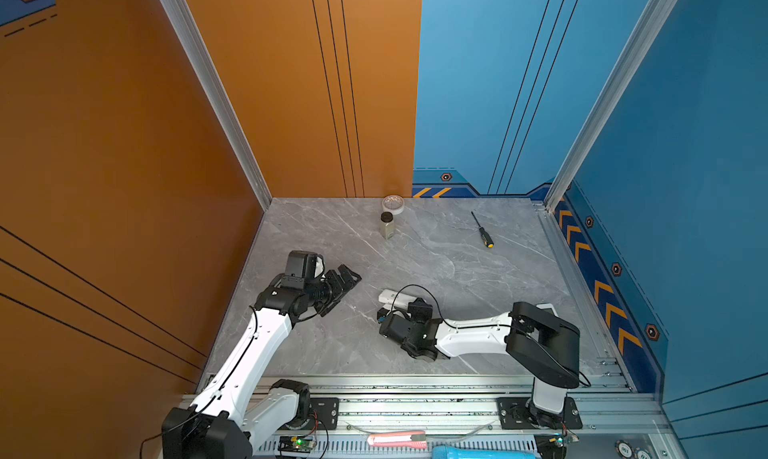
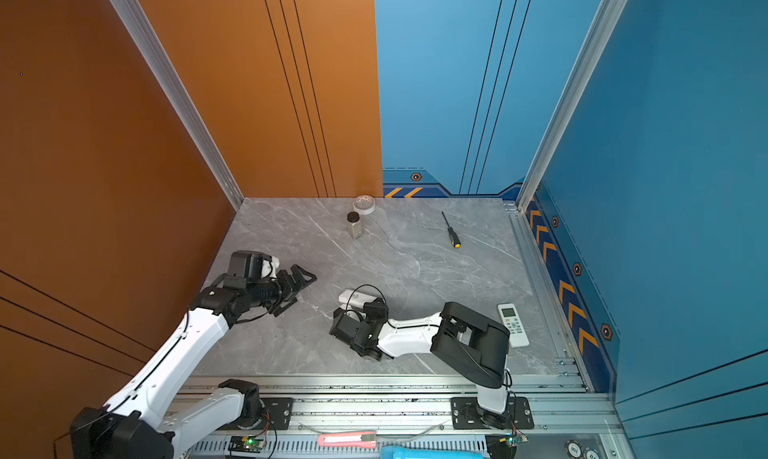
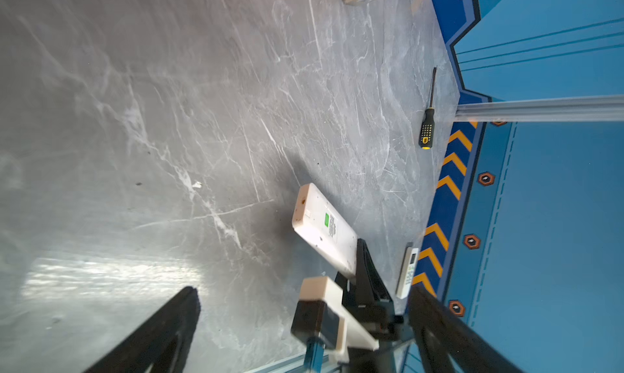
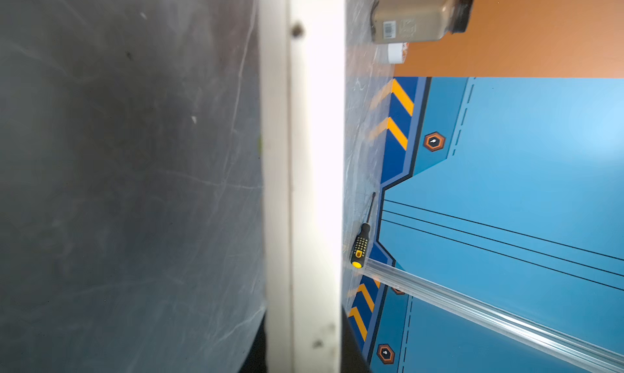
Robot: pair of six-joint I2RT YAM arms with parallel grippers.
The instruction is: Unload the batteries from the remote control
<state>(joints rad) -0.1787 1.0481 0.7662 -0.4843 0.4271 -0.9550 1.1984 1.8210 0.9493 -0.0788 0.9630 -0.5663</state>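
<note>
My left gripper (image 1: 347,288) hangs over the marble table (image 1: 436,261), left of centre in both top views. Its jaws are spread as wide as they go, with nothing between them. My right gripper (image 3: 356,258) is clamped tight on one end of the white remote (image 1: 392,298), just below centre of frame in both top views. The remote is up on its long edge and tilted. In the left wrist view its back faces the camera, with a green label on it and a small hole at the free end. I can't tell if its edge touches the table. In the right wrist view its narrow side runs top to bottom through mid-frame, blown out white.

The batteries don't show in any view, and I can't tell where they sit.

A second remote (image 2: 513,324), display and buttons up, lies flat at the right side of the table beyond my right arm, well apart from the held one. The screwdriver (image 1: 483,230), with a black-and-yellow handle, lies at the upper right of the table. A bottle (image 1: 387,225) with a black cap stands at the far middle, with a tape roll (image 1: 393,204) just behind it by the wall.
</note>
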